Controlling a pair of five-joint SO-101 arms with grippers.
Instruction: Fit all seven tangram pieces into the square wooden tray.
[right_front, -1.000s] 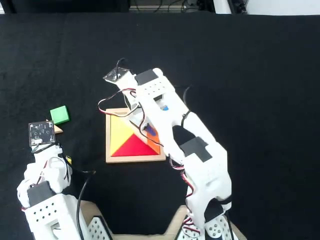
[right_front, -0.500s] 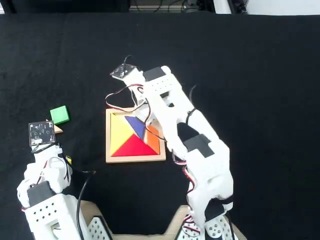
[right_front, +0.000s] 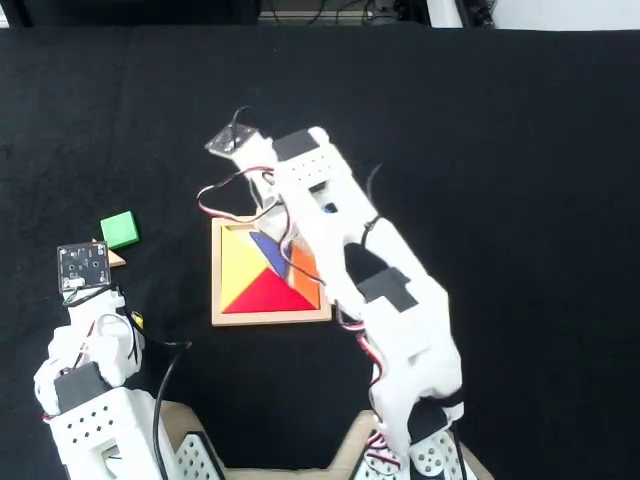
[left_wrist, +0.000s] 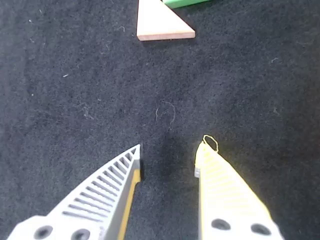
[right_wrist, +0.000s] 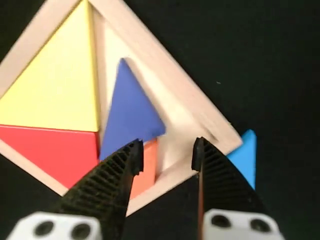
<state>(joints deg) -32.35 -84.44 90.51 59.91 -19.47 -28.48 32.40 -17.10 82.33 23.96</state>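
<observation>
Green piece (right_front: 119, 229): laid on the black cloth at far left, well apart from the tray, its edges turned slightly off square.
Pale triangle (left_wrist: 162, 22): laid flat just beside the green piece, ahead of the left claw.
Left claw (left_wrist: 170, 147): held low over bare cloth, fingers spread, nothing gripped.
Tray (right_front: 270, 318): set square to the table at centre.
Yellow triangle (right_front: 240, 265): seated in the tray, long side along the left wall, tip to the centre.
Red triangle (right_front: 268, 293): seated, long side along the near wall, tip to the centre.
Blue triangle (right_wrist: 131, 112): laid in the tray beside the yellow's slanted edge, a thin gap between, one tip toward the far-left corner.
Orange piece (right_front: 303, 270): seen in the tray by the right wall, partly hidden by the arm.
Right claw (right_wrist: 167, 144): held above the tray, released and empty.
Light-blue piece (right_wrist: 245, 150): seen outside the tray, just beside its wall.
</observation>
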